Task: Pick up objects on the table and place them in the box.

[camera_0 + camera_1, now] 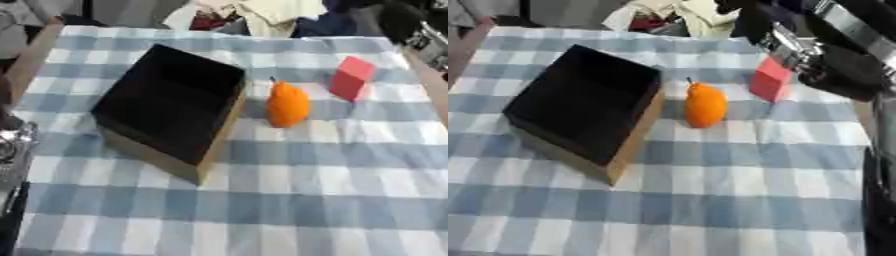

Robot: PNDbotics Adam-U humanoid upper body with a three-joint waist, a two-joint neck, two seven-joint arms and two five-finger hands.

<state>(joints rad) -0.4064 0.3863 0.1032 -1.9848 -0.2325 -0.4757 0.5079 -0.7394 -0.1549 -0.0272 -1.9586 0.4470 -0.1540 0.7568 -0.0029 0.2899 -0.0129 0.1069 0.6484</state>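
A black open box (pixel 171 102) with tan wooden sides sits at an angle on the left half of the checked cloth. Just right of it an orange fruit-shaped object (pixel 287 104) with a small stem stands on the cloth. A red block (pixel 352 77) stands further right and back. My right arm (pixel 833 60), black with silver joints, reaches in from the right above and behind the red block. Its hand (pixel 750 20) is a dark shape near the table's far edge, apart from the block. Part of my left arm (pixel 10 145) shows at the left edge.
The blue and white checked tablecloth (pixel 289 200) covers the table, with open cloth across the front half. Crumpled cloth and other items (pixel 262 15) lie beyond the far edge. The wooden table edge (pixel 31 55) shows at back left.
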